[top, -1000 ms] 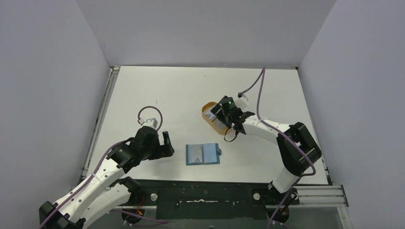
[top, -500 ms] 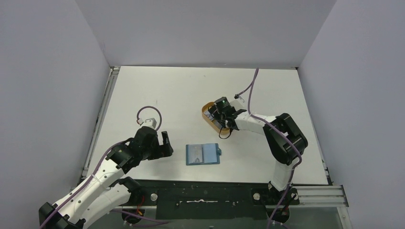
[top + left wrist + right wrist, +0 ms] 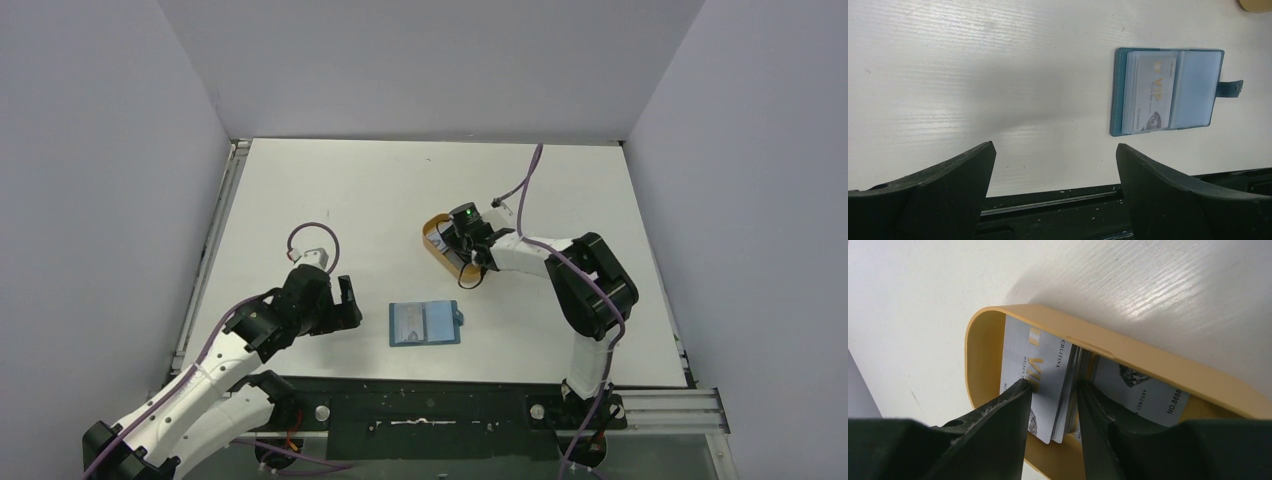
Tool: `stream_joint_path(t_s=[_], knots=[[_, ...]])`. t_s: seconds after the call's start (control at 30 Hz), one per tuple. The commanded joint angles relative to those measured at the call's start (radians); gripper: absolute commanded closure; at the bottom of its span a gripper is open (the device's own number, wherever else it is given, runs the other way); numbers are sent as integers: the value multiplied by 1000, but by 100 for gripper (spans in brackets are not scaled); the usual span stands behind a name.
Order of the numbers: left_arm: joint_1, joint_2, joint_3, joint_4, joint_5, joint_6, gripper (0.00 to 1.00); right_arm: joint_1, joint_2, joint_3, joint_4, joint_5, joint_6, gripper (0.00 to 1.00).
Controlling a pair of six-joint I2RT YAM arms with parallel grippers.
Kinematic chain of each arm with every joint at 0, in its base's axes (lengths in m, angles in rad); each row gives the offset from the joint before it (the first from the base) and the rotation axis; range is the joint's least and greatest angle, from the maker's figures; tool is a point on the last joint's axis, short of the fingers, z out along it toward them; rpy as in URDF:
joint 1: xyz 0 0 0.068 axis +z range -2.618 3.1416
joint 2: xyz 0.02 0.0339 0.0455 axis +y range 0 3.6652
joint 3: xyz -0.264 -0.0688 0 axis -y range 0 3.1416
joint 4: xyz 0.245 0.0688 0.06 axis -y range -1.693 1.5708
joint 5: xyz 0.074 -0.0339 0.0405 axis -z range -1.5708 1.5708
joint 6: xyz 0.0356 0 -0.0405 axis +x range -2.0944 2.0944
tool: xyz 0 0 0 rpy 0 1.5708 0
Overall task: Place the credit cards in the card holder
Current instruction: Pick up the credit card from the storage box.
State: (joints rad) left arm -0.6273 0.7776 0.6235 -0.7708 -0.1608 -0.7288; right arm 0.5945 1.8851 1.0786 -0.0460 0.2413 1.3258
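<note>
Reaching into the orange tray (image 3: 1148, 372), the right gripper (image 3: 1053, 387) is closing around a tilted stack of credit cards (image 3: 1048, 360); the left gripper (image 3: 1053, 150) hangs spread wide near the card holder (image 3: 1168, 90) (lying open, one card inside).

One card holder (image 3: 1195, 85) before the left gripper (image 3: 1054, 147), holding one card (image 3: 1153, 92), one tray (image 3: 1148, 365), several credit cards (image 3: 1048, 365) between the right gripper (image 3: 1053, 384) fingers

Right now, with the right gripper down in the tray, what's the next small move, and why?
Probably close the right gripper fully on the credit cards before lifting. Its fingers straddle the leaning stack in the orange tray, and a firm pinch isn't evident yet. The card holder lies open.
</note>
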Motion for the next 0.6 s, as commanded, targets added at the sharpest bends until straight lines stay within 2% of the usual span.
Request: stream_joint_path(t_s=[0.0, 0.4, 0.57], knots=[[5, 1, 18, 8, -14, -8, 10, -9, -18, -44, 32, 13, 1, 63], [5, 6, 16, 18, -9, -9, 12, -12, -84, -151, 101, -10, 5, 74], [5, 12, 21, 17, -7, -9, 13, -14, -101, -164, 113, -15, -2, 84]])
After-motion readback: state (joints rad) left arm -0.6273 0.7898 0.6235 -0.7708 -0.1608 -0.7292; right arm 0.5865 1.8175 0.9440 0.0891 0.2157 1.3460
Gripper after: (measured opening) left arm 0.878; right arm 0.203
